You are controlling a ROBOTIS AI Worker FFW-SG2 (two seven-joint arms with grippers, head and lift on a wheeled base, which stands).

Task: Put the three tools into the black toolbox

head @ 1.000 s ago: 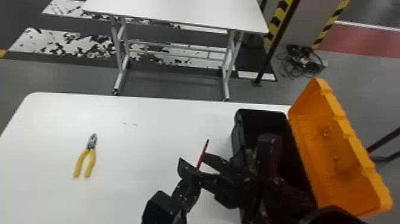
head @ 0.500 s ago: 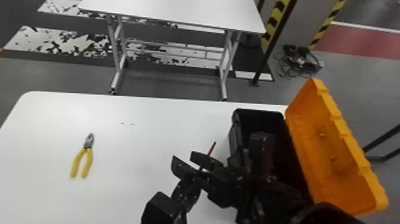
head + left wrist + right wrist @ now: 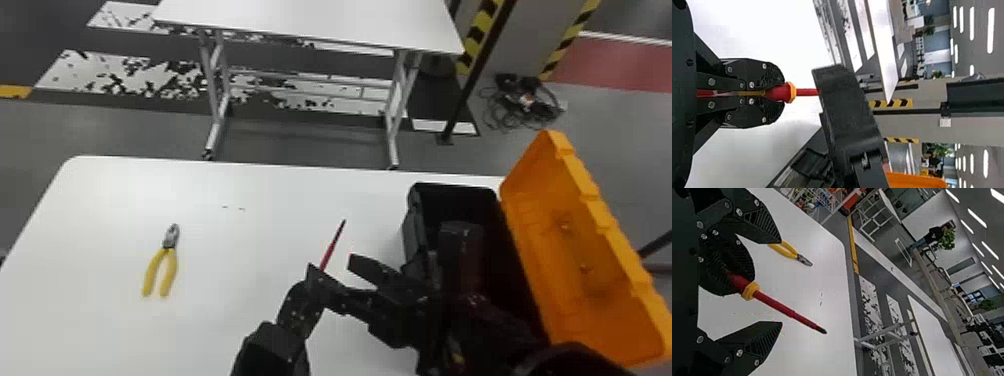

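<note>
Head view, left to right: the yellow-handled pliers (image 3: 169,248) lie on the table (image 3: 225,240), well apart from the black toolbox (image 3: 411,237), out to its left. Nearer the toolbox, just left of it, the left tool (image 3: 779,93) is clamped on the red screwdriver (image 3: 334,245), whose tip points away from the robot. Next comes the right tool (image 3: 781,282), reaching from over the toolbox to its left side; it stands apart, the screwdriver between its fingers but not gripped by them. The toolbox itself is open, its orange lid (image 3: 575,260) tilted back along its right side.

The step in hand looks like a handover of the screwdriver, from left to right. The next move calls for the right tool to close on it squarely before the left one lets go, then for a carry into the toolbox. The pliers remain to be packed; where the third item is, I cannot tell.
</note>
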